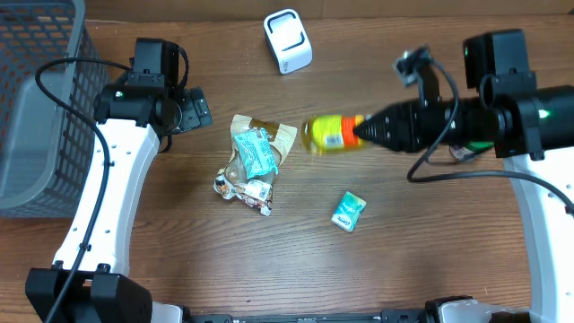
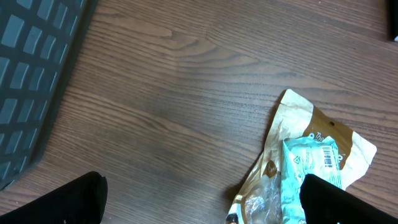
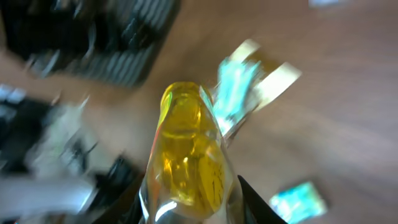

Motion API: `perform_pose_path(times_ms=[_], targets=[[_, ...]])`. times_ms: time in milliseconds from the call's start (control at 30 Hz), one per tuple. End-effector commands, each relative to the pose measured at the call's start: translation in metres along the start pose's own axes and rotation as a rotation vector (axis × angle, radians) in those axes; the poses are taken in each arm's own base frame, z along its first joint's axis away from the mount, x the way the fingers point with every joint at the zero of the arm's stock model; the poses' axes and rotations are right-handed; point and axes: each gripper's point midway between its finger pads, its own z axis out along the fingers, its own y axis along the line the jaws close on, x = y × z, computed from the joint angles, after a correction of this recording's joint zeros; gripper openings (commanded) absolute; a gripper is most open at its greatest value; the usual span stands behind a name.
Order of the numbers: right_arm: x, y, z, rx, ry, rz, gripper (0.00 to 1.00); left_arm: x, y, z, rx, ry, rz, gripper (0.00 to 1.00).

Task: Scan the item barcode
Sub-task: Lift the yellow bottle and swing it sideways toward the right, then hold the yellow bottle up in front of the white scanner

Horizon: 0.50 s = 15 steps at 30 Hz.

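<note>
1. Overhead: the right end effector [image 1: 361, 131] is clamped on the cap end of a yellow bottle [image 1: 327, 135], which points sideways just beside a pile of snack bags [image 1: 253, 160]. A white scanner [image 1: 288, 40] sits well apart on the wooden surface [image 1: 430, 260].
2. Left wrist: the left end effector [image 2: 199, 208] is spread wide and holds nothing, near the snack bags [image 2: 311, 149].
3. Right wrist: in a blurred view, the yellow bottle [image 3: 189, 155] fills the gap between the dark fingers [image 3: 252, 202].

Basket [image 1: 36, 117] walling left edge, packets [image 1: 254, 160] heaped centre, bare table [image 1: 193, 179] between them
</note>
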Motion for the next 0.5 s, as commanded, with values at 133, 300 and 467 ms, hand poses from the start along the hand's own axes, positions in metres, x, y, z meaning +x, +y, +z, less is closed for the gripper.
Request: perform_pose_path(times_ms=[133,300,467], targets=[[-0.058,-0.043,0.023,0.298,-0.144,0.010,0.04,-0.003,-0.001,-0.003,0.003,-0.012,0.026,1.00],[-0.106,-0.059,0.053,0.558,-0.267,-0.187,0.04,-0.003,-0.001,-0.003,0.003,-0.012,0.026,1.00],[-0.160,-0.038,0.080,0.786,-0.342,-0.694,0.04,-0.003,-0.001,-0.003,0.003,-0.012,0.026,0.99]])
